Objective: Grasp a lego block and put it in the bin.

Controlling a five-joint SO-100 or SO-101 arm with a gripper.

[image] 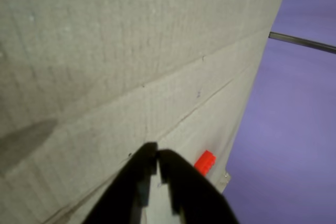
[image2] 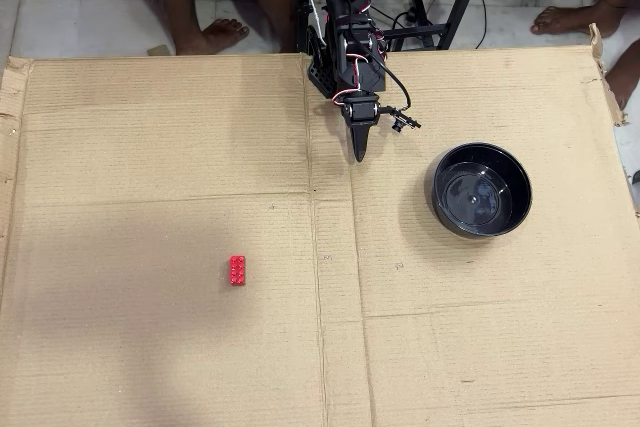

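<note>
Lego block (image2: 237,269) is lying flat on the cardboard sheet (image2: 150,147), well to the left of the gripper (image2: 360,155) in the overhead view and further down the picture than the fingertips, with bare cardboard all around it. Nothing is touching it, so the grasp has not been made and I judge the task to be at its very start.

Moving rightward, the gripper is hanging near the arm's base (image2: 335,47), pointing down the picture, with its two fingers pressed together. In the wrist view the gripper (image: 157,153) is showing the same thing: both dark fingers are meeting at their tips with no gap and nothing between them, so it is clenched on nothing. A small red piece (image: 205,161) is showing just right of the fingers there, near the cardboard's edge; whether that is the block I cannot tell.

Further right, the bin (image2: 481,190) is sitting upright, off to the gripper's right and slightly lower in the overhead view, and its glossy inside is looking empty.

Everything is remaining to be done: opening, reaching left to the block, closing on it, carrying it right, and releasing over the bin.
</note>
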